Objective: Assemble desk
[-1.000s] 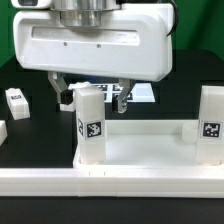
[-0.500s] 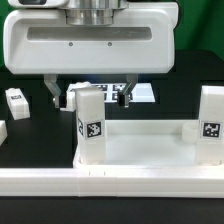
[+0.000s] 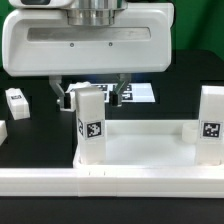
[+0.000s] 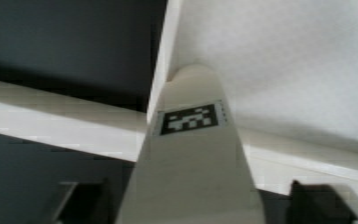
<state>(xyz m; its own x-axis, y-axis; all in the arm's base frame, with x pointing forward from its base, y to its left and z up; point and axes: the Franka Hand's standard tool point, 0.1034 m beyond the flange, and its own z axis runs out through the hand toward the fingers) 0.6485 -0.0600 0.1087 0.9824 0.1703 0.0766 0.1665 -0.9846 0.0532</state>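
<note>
The white tray-like tabletop (image 3: 140, 150) lies in front, with a long rim along its near edge. Two white square tagged legs stand upright on it: one at the exterior view's left (image 3: 88, 125), one at the right (image 3: 210, 125). My gripper (image 3: 90, 95) hangs over the left leg, open, with one finger (image 3: 60, 97) on each side of the leg's top and not touching it. In the wrist view the same leg (image 4: 190, 120) runs up between my gripper's (image 4: 194, 208) dark fingertips (image 4: 78, 205), with the tabletop (image 4: 282, 50) behind it.
A small white block with dark marks (image 3: 16, 102) lies on the black table at the exterior view's left. The marker board (image 3: 142, 92) lies flat behind the gripper. Another white piece shows at the left edge (image 3: 3, 130).
The gripper has turned and begun to close around the left leg. The legs and tabletop have not moved.
</note>
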